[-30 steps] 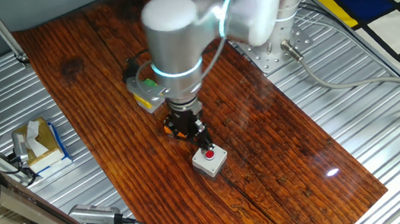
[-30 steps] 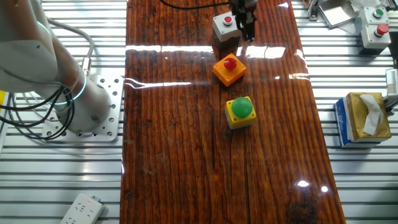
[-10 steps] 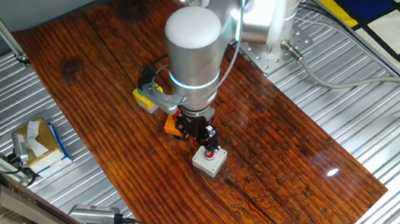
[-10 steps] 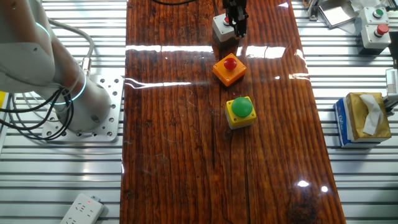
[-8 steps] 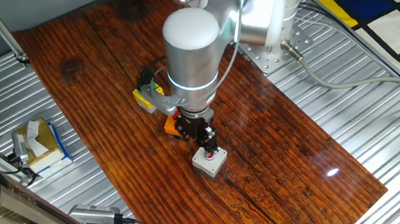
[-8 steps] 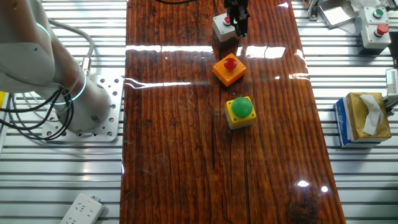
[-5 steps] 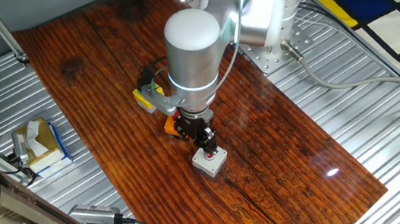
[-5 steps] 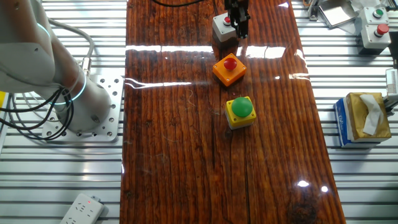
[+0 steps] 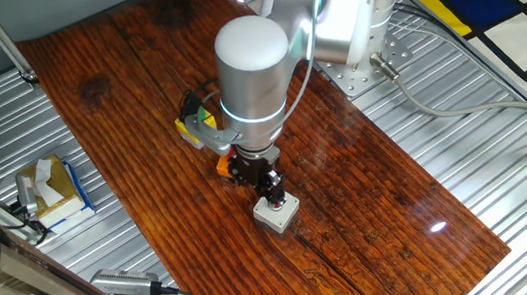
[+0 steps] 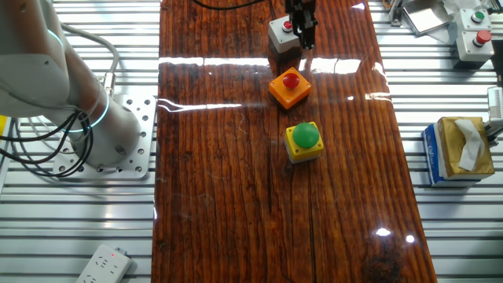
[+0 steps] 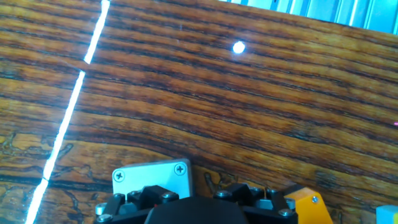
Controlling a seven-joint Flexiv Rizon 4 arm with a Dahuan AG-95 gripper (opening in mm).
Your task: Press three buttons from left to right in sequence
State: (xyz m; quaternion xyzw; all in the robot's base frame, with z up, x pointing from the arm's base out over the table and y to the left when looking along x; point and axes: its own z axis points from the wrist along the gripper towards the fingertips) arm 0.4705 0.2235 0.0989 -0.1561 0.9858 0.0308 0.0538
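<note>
The three buttons sit in a row on the wooden board. The yellow box with green button (image 10: 303, 140) and the orange box with red button (image 10: 289, 87) stand free. My gripper (image 9: 272, 197) is straight above the grey box with red button (image 9: 279, 215), its fingertips together as one tip down on the red cap. In the other fixed view the gripper (image 10: 302, 31) covers part of the grey box (image 10: 280, 34). In the hand view only a corner of the grey box (image 11: 149, 175) and an edge of the orange box (image 11: 305, 203) show past the hand's dark body.
A tissue box (image 10: 458, 149) lies on the metal slats beside the board. One more box with two buttons stands at the far corner, off the board. The arm's base plate (image 10: 118, 141) is on the other side. A power strip (image 10: 102, 264) lies near the edge.
Three seconds ago the gripper hung beside the grey box. It has since shifted over the box, and in the last second it sank slightly onto the red button.
</note>
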